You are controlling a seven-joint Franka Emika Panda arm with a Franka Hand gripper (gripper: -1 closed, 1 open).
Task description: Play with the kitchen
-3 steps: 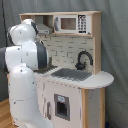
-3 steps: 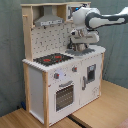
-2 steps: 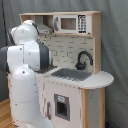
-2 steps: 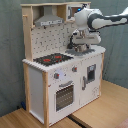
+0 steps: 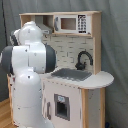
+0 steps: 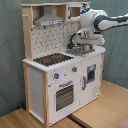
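Note:
The kitchen (image 6: 60,75) is a tall white and light-wood toy unit, seen in both exterior views. In the second exterior view it shows a red-ringed hob (image 6: 52,59), an oven door (image 6: 65,96), knobs (image 6: 56,76), a dotted backboard (image 6: 50,41) and a grey hood (image 6: 48,21). My arm (image 6: 102,21) reaches in from the second exterior view's right, and my gripper (image 6: 83,46) hangs over the sink area beside the black faucet (image 6: 75,39). In the first exterior view the faucet (image 5: 84,59) and grey sink (image 5: 72,75) show, while my arm's white body (image 5: 27,65) hides the gripper.
A toy microwave (image 5: 70,23) sits on the kitchen's upper shelf. The unit stands on a wooden tabletop (image 6: 110,110) in front of a grey curtain (image 6: 10,50). The arm's bulky base fills the first exterior view's left.

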